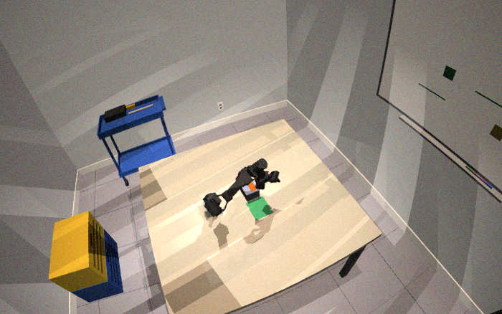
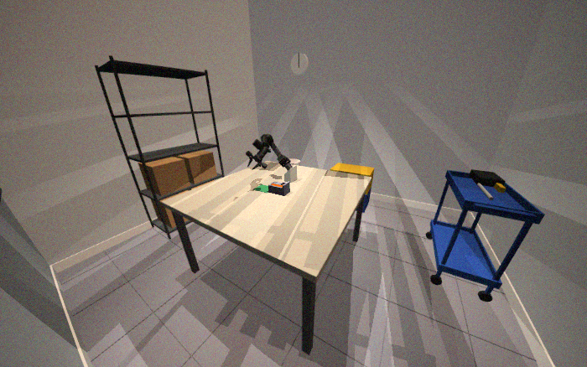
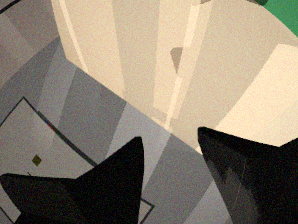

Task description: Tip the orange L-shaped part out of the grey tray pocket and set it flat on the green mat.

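The orange part (image 1: 252,186) (image 2: 277,185) lies in the top of the tray (image 1: 253,195) (image 2: 283,190). The arm hides the far end of both in the top view, and the part is too small to tell whether it is flush. The green mat (image 1: 258,208) (image 2: 261,188) lies beside the tray and shows at the top right corner of the wrist view (image 3: 286,14). My gripper (image 1: 270,181) (image 2: 251,167) (image 3: 170,139) is partly open and empty. It hangs in the air, well above the table and clear of tray and mat. Neither tray nor part shows in the wrist view.
The wooden table (image 1: 310,221) (image 2: 259,224) bears the arm, tray and mat. Off the table stand a blue cart (image 1: 129,122) (image 2: 497,207), a yellow and blue cabinet (image 1: 74,251) (image 2: 352,168) and a black shelf rack (image 2: 173,151) with brown boxes (image 2: 166,177).
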You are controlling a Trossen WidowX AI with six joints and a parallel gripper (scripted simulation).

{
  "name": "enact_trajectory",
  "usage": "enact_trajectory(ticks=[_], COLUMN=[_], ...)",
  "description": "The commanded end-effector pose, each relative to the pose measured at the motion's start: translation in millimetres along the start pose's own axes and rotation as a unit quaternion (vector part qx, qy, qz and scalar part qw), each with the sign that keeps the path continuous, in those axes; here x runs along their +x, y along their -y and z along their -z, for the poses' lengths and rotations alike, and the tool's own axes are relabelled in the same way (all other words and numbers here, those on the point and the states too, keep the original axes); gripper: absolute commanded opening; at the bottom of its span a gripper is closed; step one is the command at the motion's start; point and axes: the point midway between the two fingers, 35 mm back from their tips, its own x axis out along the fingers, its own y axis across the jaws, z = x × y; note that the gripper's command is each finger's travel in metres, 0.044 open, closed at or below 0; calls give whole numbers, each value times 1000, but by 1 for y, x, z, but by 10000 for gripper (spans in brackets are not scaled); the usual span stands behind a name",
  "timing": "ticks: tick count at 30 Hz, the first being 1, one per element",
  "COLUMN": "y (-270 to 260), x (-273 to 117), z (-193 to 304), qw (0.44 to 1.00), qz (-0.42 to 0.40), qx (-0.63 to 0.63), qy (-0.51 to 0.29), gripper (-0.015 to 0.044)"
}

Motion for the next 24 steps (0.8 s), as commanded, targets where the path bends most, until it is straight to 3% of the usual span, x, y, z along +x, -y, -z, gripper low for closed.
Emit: enact_trajectory(ticks=[1, 9, 14, 21, 24], y=[57, 135, 179, 228, 232], x=[-4, -27, -50, -89, -94], z=[52, 85, 89, 76, 74], qw=[952, 772, 601, 303, 265], qz=[101, 207, 263, 335, 343], qx=[-282, -583, -729, -856, -864], qy=[-64, -145, -193, -251, -257], gripper=[180, 180, 180, 180, 180])
